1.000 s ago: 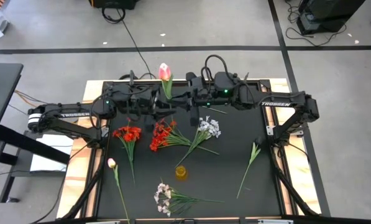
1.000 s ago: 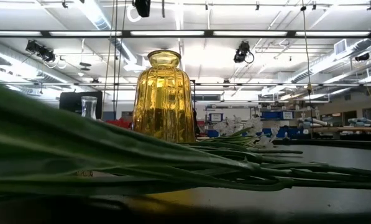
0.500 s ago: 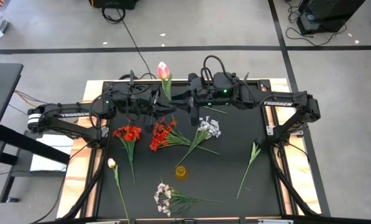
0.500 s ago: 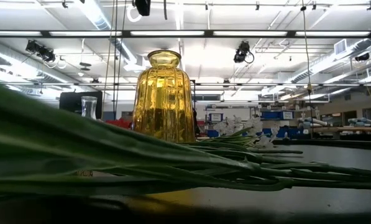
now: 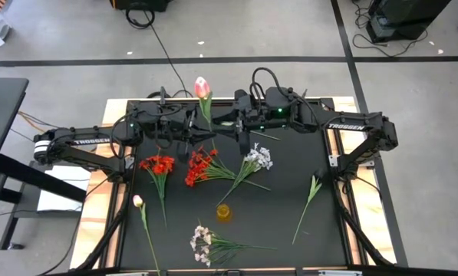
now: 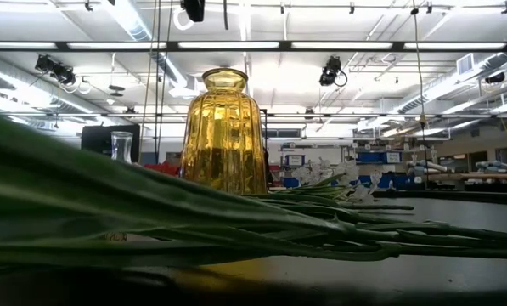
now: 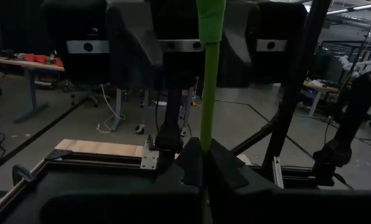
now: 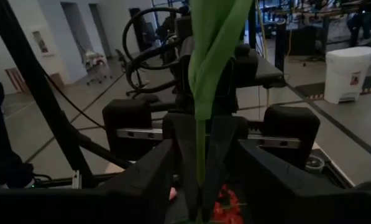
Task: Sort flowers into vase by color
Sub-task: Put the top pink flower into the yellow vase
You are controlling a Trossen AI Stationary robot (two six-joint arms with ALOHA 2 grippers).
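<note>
Tulip [image 5: 202,87] | light, floppy thin stem, take low on stem | left claw [image 7: 202,163] pinching stem, right claw [image 8: 199,163] part open around it, raised over surface [image 5: 282,222]

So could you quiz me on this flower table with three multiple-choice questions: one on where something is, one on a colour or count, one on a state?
1. Where is the yellow vase?
A. Standing on the black mat among the flowers
B. Hanging from the left arm
C. On the floor beyond the table

2. What colour is the blossom of the tulip raised between the two arms?
A. Blue
B. Pink
C. Orange

3. How do the jaws of the left gripper and right gripper stand?
A. Both wide open and empty
B. Only the left one shut on the stem
C. Both shut on the tulip's green stem

Answers: 1 A, the high view shows it upright on the mat below the red flowers. 2 B, its bud shows pink from above. 3 B, the left wrist view shows the stem pinched between dark jaws, while the right jaws are part open.
</note>
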